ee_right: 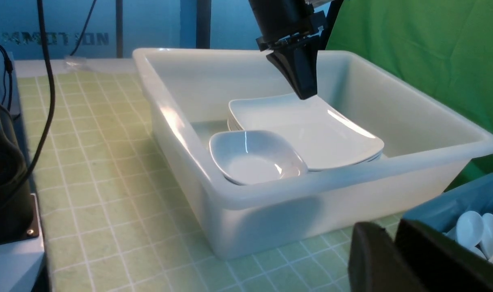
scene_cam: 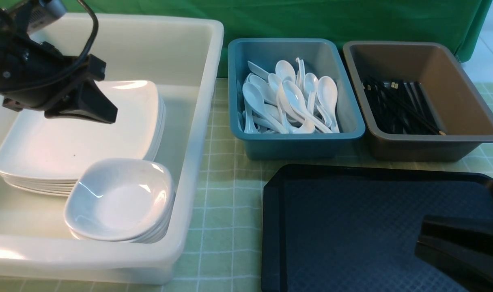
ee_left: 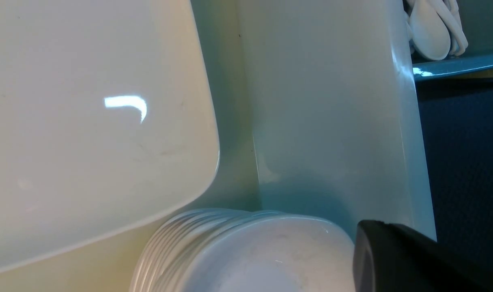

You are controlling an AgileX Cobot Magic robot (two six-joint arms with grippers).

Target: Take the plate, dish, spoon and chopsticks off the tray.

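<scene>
The black tray lies at the front right with nothing on it. A stack of large white plates sits in the white bin, with a stack of small deep dishes in front of it. Several white spoons fill the teal tub. Black chopsticks lie in the brown tub. My left gripper hangs shut and empty above the top plate. My right gripper hovers over the tray's front right part, its fingertips a small gap apart, holding nothing.
The white bin takes up the left side, and the two tubs stand side by side behind the tray. A green checked cloth covers the table, with a green backdrop behind it. A cable hangs at the table's edge in the right wrist view.
</scene>
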